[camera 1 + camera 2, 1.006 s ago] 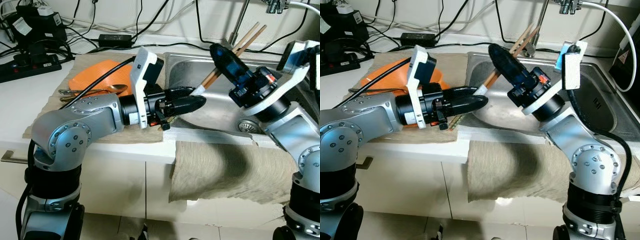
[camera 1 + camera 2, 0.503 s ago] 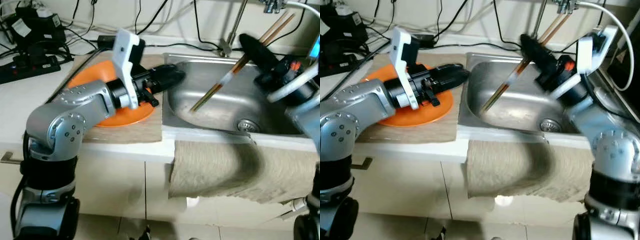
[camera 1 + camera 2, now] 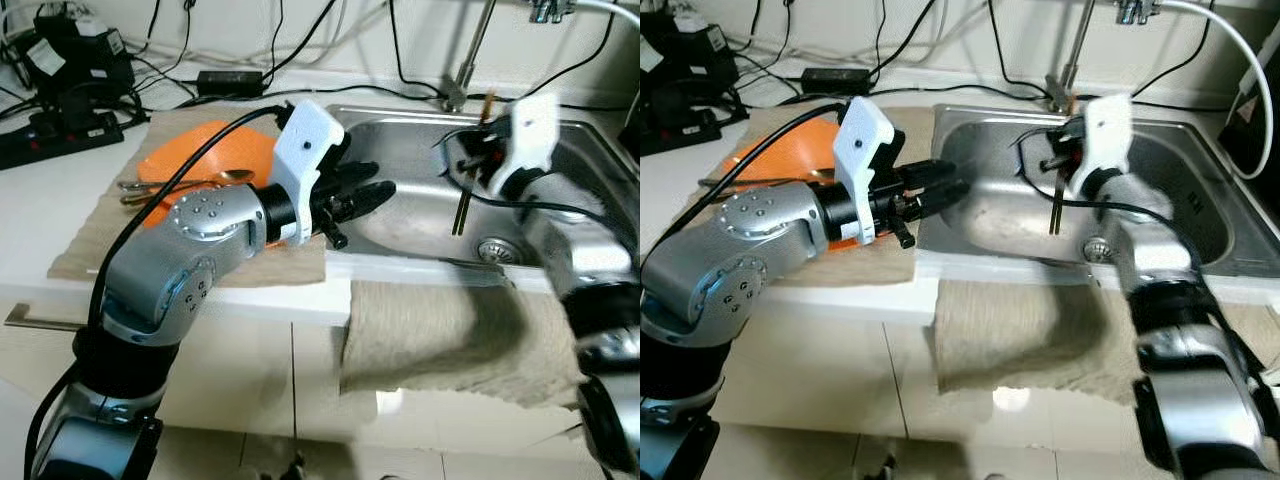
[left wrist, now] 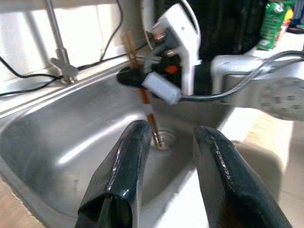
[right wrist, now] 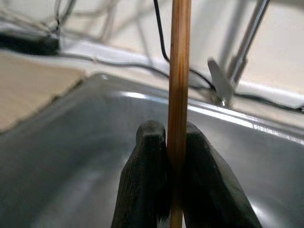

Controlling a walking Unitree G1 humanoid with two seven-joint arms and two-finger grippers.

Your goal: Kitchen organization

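Two silver arms with round screwed joints, white wrist camera housings (image 3: 308, 150), black cables, and glossy black fingers (image 4: 121, 175).

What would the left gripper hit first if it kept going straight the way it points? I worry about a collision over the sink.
Probably the chopsticks held upright by the right gripper; depth is unclear.

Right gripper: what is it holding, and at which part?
The right gripper is shut on the chopsticks, gripping them along the shaft, upright over the sink. The left gripper is open, holding nothing.
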